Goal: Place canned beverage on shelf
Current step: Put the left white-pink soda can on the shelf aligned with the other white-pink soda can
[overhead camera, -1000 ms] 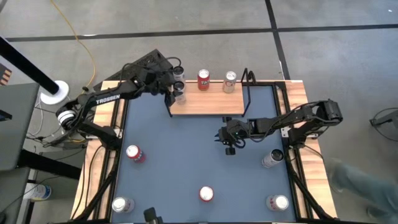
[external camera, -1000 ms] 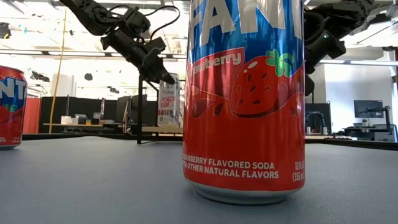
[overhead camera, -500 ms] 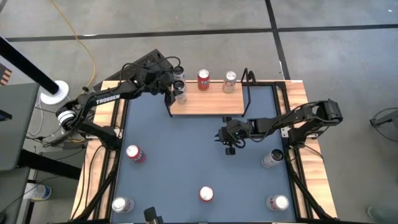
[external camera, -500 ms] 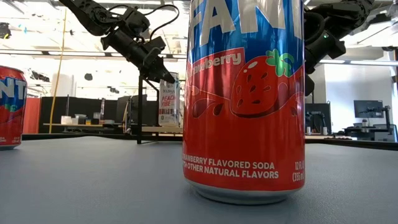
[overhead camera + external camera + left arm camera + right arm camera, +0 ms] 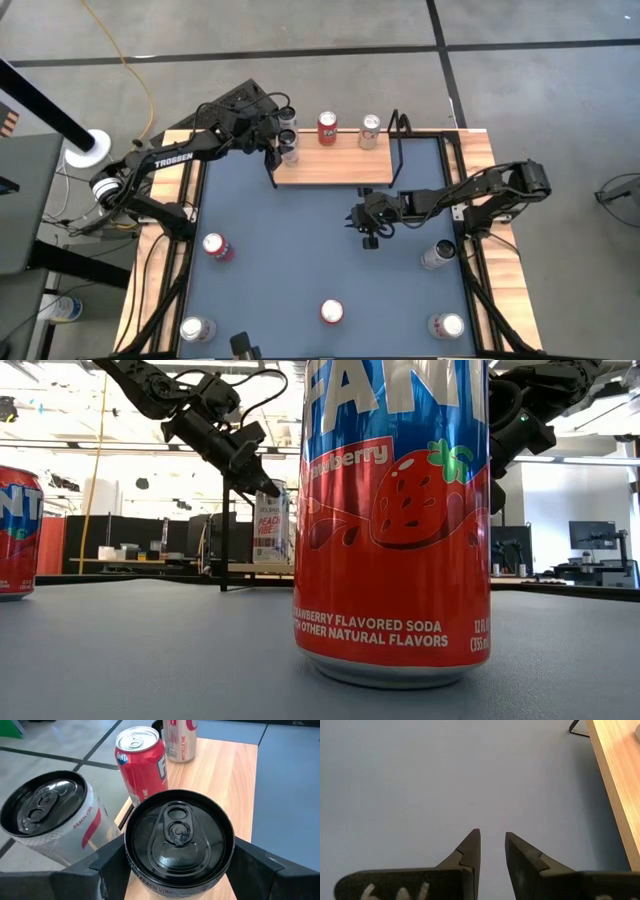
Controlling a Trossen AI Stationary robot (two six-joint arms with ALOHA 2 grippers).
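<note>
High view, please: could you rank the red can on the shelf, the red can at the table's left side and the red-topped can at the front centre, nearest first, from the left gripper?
From the left gripper, at the shelf's left end:
1. Red can on the light-wood shelf, just to its right.
2. Red can on the blue table's left side, toward the front.
3. Red-topped can at the front centre, farthest.

The shelf (image 5: 335,165) stands at the far middle of the counter (image 5: 300,250). On its left end a can (image 5: 179,842) sits between the left gripper's (image 5: 283,148) fingers, with another can (image 5: 47,817) just behind it on the board. Two more cans (image 5: 327,128) (image 5: 370,131) stand along the shelf's far edge. The right gripper (image 5: 369,238) hangs over the counter in front of the shelf's right end. Five cans stand along the counter's near half, one (image 5: 438,254) at the right edge.
</note>
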